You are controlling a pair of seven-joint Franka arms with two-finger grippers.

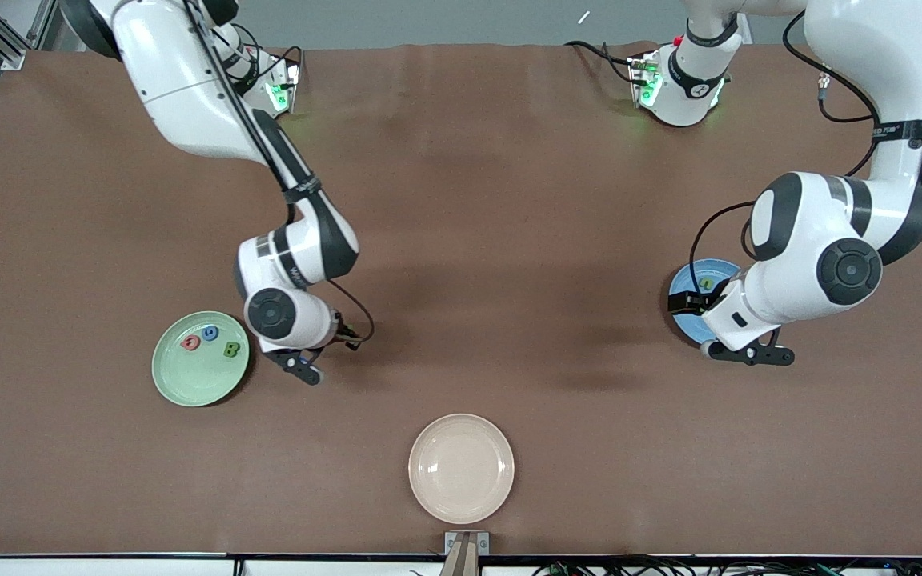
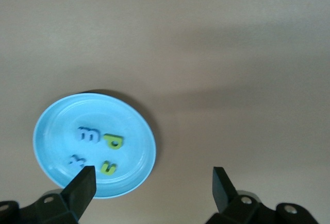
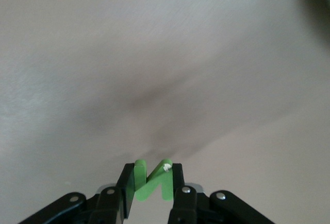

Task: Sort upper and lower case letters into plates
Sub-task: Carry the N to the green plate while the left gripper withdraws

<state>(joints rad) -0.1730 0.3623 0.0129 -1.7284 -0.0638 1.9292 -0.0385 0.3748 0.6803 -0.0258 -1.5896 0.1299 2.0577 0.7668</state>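
The right tool (image 3: 152, 183) is squeezing a green letter N (image 3: 153, 182) flat between its fingers, lying level, over the bench (image 1: 461, 200) beside the green plate (image 1: 177, 384), where it likely belongs. The left tool (image 2: 152, 185) is waiting wide apart over the blue plate's (image 2: 51, 116) edge.

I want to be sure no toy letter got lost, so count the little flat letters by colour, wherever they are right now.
green flat toy letters: 4
blue flat toy letters: 3
red-orange flat toy letter: 1
Total: 8
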